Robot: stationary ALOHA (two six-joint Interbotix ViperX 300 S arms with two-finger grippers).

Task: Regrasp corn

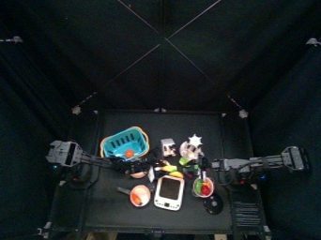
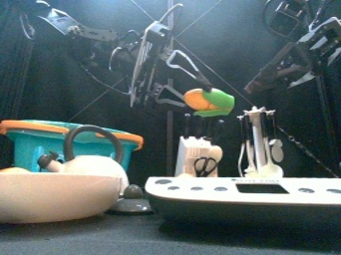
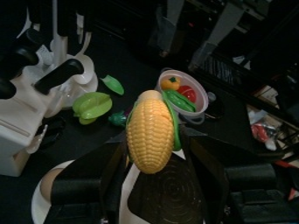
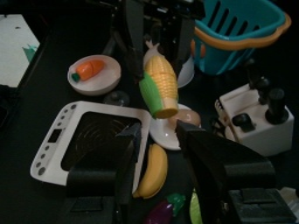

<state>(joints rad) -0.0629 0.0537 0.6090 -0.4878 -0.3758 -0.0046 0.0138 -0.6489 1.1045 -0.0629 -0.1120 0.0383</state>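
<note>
Corn (image 3: 152, 131), knobbly yellow cob, gripped by left jaws; right jaws spread, empty

My left pincer (image 3: 149, 171) holds the corn (image 3: 151, 129) up above the bench (image 1: 107, 202); the basket (image 1: 123, 142) sits behind and left of it (the tablet toy (image 1: 170, 191) below, toward the front).

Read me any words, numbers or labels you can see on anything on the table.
None can be read.
White tablet toy: a row of small dark button marks on its front edge, too small to read.
Corn, teal basket: no print visible.
</note>
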